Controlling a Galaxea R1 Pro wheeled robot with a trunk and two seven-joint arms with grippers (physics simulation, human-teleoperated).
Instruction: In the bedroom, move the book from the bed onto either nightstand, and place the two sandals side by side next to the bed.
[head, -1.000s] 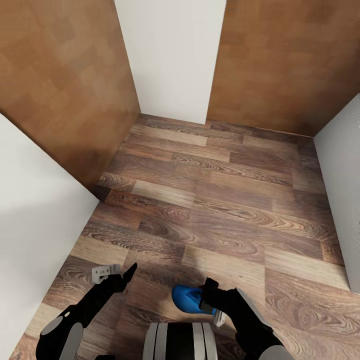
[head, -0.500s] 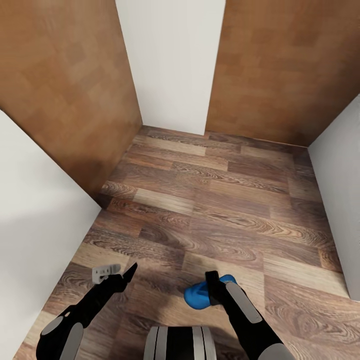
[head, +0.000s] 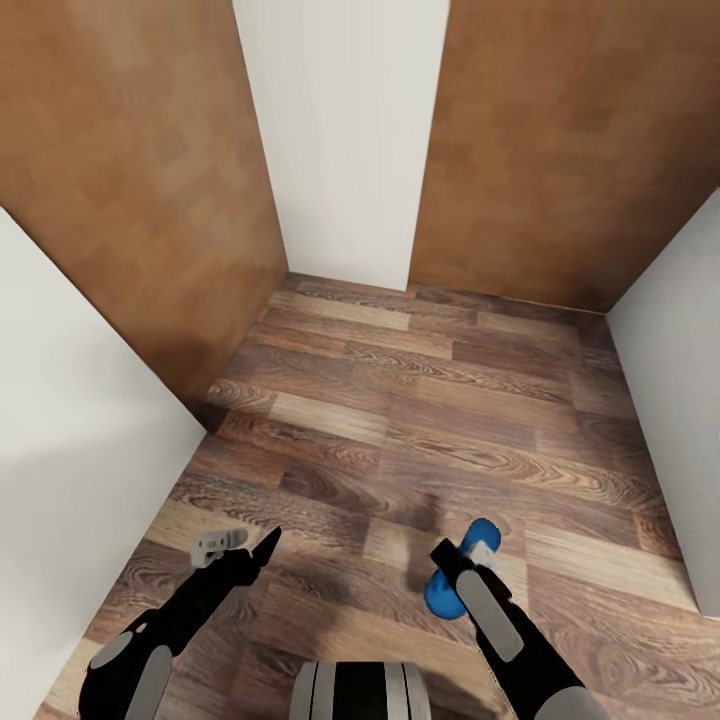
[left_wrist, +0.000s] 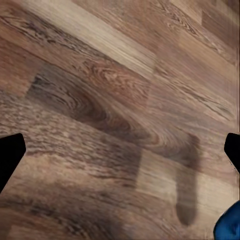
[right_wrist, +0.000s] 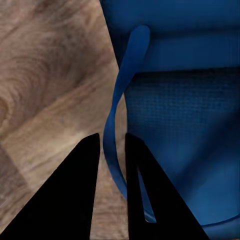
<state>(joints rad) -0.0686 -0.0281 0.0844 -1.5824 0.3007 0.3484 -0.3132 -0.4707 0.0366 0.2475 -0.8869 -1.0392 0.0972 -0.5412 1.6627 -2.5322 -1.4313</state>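
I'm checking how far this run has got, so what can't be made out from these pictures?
- Sandal: in the head view the right gripper and arm cover part of it; in the right wrist view the edges cut it off.
- Left gripper: in the left wrist view only its dark fingertips show at the edges.
- Doors: the head view's top edge cuts them off.

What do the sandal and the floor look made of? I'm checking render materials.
The sandal looks like matte blue foam or rubber: its sole shows a fine woven-like texture and its strap is thin and smooth. The floor looks like wood planks or laminate, with printed-looking grain swirls in mixed brown tones and a faint sheen.
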